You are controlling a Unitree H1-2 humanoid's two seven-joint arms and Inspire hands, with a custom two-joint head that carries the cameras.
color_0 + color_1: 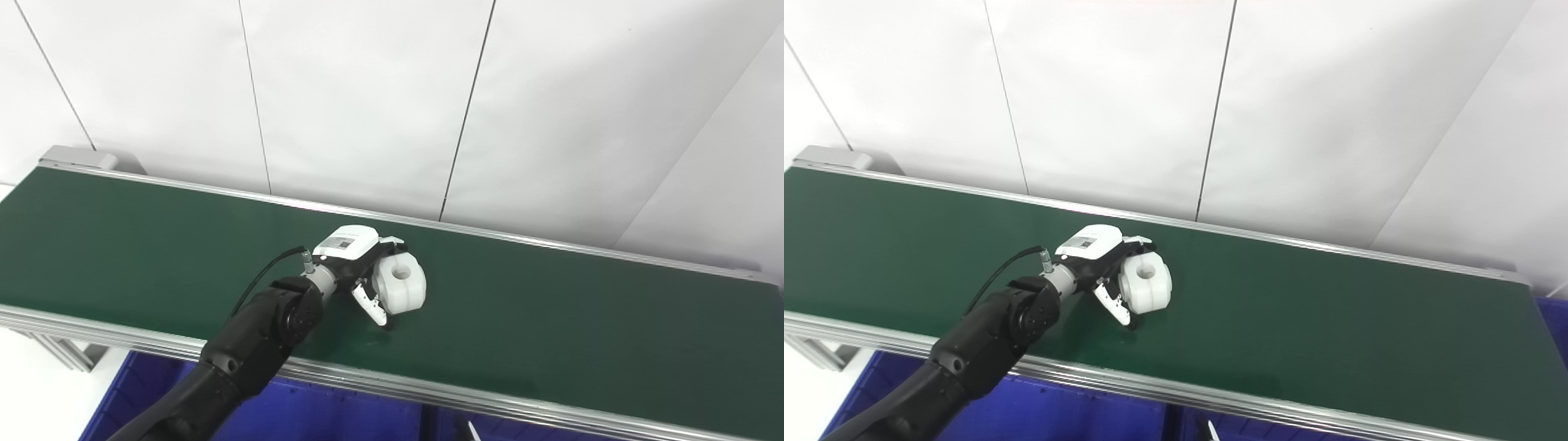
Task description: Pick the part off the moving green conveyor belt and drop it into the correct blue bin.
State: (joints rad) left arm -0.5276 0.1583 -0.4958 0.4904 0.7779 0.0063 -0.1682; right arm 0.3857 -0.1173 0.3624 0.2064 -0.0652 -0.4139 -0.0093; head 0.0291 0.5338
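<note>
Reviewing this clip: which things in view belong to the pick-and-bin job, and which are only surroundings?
Belongs to the job:
left hand, fingers around the part
white part with a round hole
green conveyor belt
blue bin below the near rail

Only surroundings:
white wall panels
grey end housing at the belt's far left

White panelled wall (367, 92) with dark vertical seams (465, 110) behind.

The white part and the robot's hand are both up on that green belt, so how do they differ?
The white part is one rounded, plain white block with a round hole on top; the left hand is white and black, with thin fingers. The part sits at the fingertips; the hand curls around it from its black arm. Both are over the green conveyor belt.
</note>
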